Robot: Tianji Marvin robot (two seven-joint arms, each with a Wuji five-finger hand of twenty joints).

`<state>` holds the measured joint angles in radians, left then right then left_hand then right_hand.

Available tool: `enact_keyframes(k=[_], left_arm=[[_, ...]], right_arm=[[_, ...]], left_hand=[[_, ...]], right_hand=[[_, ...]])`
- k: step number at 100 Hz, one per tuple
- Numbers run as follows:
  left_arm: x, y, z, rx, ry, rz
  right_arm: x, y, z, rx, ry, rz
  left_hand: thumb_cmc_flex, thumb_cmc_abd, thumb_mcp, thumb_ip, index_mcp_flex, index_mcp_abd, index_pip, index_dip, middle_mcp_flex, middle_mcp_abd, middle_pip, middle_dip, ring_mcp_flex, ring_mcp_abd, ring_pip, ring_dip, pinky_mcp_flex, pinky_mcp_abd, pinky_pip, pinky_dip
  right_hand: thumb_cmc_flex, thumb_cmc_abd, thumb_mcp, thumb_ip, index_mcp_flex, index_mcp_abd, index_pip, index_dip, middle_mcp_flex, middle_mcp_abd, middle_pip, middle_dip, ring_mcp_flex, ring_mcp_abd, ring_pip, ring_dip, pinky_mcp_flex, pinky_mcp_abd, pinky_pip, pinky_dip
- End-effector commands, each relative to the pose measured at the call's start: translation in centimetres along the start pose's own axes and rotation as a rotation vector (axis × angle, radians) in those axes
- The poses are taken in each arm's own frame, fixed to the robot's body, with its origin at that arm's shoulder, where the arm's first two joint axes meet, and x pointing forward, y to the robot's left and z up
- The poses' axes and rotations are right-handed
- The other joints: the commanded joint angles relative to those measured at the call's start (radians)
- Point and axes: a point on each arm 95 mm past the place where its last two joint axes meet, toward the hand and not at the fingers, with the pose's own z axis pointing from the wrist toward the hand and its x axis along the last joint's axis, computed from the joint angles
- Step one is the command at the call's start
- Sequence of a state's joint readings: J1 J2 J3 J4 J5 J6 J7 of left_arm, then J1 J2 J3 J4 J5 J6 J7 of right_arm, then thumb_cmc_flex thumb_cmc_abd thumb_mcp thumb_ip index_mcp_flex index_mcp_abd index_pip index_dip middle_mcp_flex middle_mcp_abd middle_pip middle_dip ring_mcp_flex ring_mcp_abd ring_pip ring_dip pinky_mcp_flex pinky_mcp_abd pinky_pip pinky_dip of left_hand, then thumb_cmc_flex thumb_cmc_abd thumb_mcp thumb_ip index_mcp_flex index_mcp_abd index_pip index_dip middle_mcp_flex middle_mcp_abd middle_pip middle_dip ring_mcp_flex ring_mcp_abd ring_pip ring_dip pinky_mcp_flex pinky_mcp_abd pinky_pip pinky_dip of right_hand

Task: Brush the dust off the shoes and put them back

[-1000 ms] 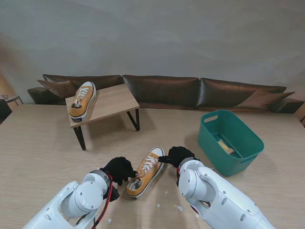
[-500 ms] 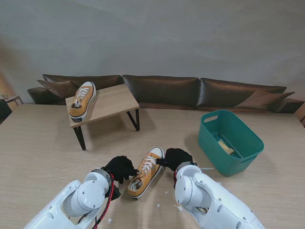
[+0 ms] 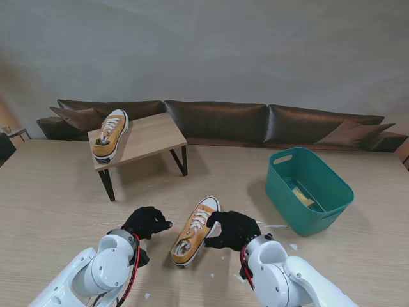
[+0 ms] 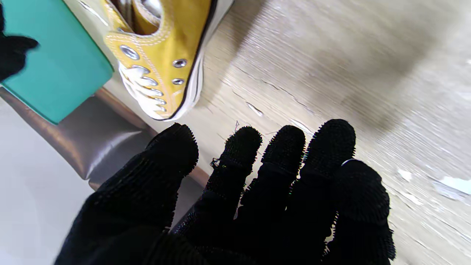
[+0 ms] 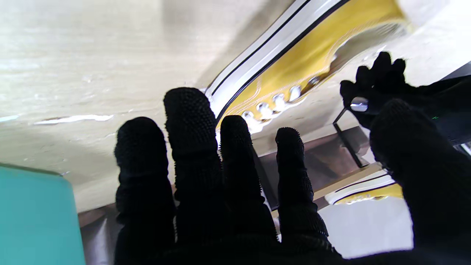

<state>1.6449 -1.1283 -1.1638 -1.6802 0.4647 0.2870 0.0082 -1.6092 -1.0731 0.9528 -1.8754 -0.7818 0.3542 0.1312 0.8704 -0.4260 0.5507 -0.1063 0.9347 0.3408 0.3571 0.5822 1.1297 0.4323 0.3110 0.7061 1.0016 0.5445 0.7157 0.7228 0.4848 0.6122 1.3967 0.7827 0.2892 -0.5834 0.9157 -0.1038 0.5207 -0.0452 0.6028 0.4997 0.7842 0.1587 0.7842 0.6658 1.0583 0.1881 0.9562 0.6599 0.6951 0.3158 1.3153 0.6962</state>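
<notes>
Two black-gloved hands flank a yellow sneaker [image 3: 195, 231] on the pale wooden table [image 3: 51, 192], nearest to me. The left hand [image 3: 146, 221] sits to the left of the shoe and apart from it; its wrist view shows the fingers [image 4: 283, 154] stretched out with small gaps between them and nothing in the palm. The right hand [image 3: 232, 229] lies just beside the shoe's right flank; from the stand's view I cannot tell whether it touches the canvas, and its wrist view shows the fingers [image 5: 191, 121] spread out straight, with nothing gripped. The sneaker stands upright on its white sole, toe pointing away from me and slightly to the right, laces up. Small white flecks [image 3: 238, 278] dot the table near the right forearm. Farther off to the right stands a teal bin [image 3: 332, 203] with something pale lying inside that is too small to make out. Farther still on the left, a low wooden stand [image 3: 150, 137] with dark legs carries the second yellow sneaker [image 3: 110, 134], upright at its left edge. Beyond the table runs a dark brown leather sofa [image 3: 217, 121] against a grey wall.
</notes>
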Motion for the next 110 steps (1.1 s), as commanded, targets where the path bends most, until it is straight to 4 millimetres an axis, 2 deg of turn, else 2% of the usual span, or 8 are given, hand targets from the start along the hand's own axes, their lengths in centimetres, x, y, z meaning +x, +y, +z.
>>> enact_keyframes(k=[1,26,42,69,88,110], left_arm=[[-0.5,0.5,-0.4,-0.011,-0.010,-0.008],[-2.1,1.4,-1.6,0.003,-0.045,0.052],[-2.7,2.1,-2.1,-0.005,-0.047,0.056],[-3.2,2.9,-2.9,-0.026,-0.072,0.061],[-3.3,3.1,-3.3,-0.022,-0.080,0.065],[-3.4,3.4,-2.9,-0.042,-0.089,0.060]], right_arm=[[0.9,-1.3,-0.7,0.044,0.028,0.010],[2.9,-3.5,-1.6,0.077,0.067,-0.016],[4.2,-4.8,-1.9,0.064,0.078,-0.041],[6.3,-6.7,-1.4,0.062,0.050,-0.126],[6.8,-7.4,-0.5,0.046,0.012,-0.168],[7.1,-8.7,0.6,0.004,-0.028,-0.216]], left_hand=[[-0.026,0.022,-0.022,0.026,0.004,-0.015,-0.005,0.003,-0.018,0.040,-0.009,-0.013,-0.041,0.053,0.002,-0.006,-0.038,-0.006,-0.034,0.005],[-0.010,0.016,-0.035,0.024,-0.003,-0.032,-0.007,0.004,-0.030,0.037,-0.017,-0.020,-0.057,0.053,-0.005,-0.005,-0.050,-0.010,-0.042,0.008],[-0.002,0.015,-0.042,0.024,-0.004,-0.037,-0.004,0.006,-0.037,0.038,-0.020,-0.022,-0.071,0.049,-0.013,-0.005,-0.067,-0.016,-0.057,0.007],[0.004,0.022,-0.053,0.026,-0.002,-0.035,0.000,0.006,-0.032,0.040,-0.019,-0.023,-0.071,0.049,-0.013,-0.003,-0.069,-0.015,-0.061,0.010],[0.007,0.022,-0.058,0.028,0.001,-0.034,0.004,0.006,-0.026,0.041,-0.016,-0.021,-0.063,0.048,-0.008,-0.001,-0.061,-0.014,-0.056,0.016],[0.008,0.020,-0.059,0.029,0.008,-0.032,0.011,0.009,-0.010,0.041,-0.002,-0.012,-0.047,0.049,0.005,0.003,-0.046,-0.011,-0.045,0.024]], right_hand=[[0.026,-0.069,0.046,0.000,-0.039,-0.048,-0.007,0.017,-0.047,-0.034,0.033,0.029,-0.027,-0.029,0.035,0.019,-0.132,-0.031,0.061,0.033],[0.089,-0.182,0.120,-0.024,-0.130,-0.120,-0.038,0.035,-0.080,-0.067,0.089,0.067,-0.013,-0.066,0.104,0.047,-0.115,-0.046,0.087,0.055],[0.075,-0.190,0.122,-0.032,-0.125,-0.131,-0.029,0.045,-0.078,-0.069,0.100,0.074,0.001,-0.071,0.119,0.050,-0.103,-0.046,0.093,0.059],[0.043,-0.171,0.102,-0.032,-0.117,-0.088,-0.018,0.053,-0.058,-0.069,0.111,0.079,0.041,-0.086,0.139,0.050,-0.064,-0.052,0.110,0.060],[0.037,-0.170,0.103,-0.031,-0.121,-0.055,-0.004,0.055,-0.053,-0.066,0.116,0.079,0.054,-0.087,0.143,0.046,-0.053,-0.051,0.117,0.056],[0.028,-0.199,0.128,-0.039,-0.046,-0.041,0.071,0.069,-0.058,-0.054,0.139,0.088,0.062,-0.110,0.172,0.050,-0.047,-0.058,0.126,0.048]])
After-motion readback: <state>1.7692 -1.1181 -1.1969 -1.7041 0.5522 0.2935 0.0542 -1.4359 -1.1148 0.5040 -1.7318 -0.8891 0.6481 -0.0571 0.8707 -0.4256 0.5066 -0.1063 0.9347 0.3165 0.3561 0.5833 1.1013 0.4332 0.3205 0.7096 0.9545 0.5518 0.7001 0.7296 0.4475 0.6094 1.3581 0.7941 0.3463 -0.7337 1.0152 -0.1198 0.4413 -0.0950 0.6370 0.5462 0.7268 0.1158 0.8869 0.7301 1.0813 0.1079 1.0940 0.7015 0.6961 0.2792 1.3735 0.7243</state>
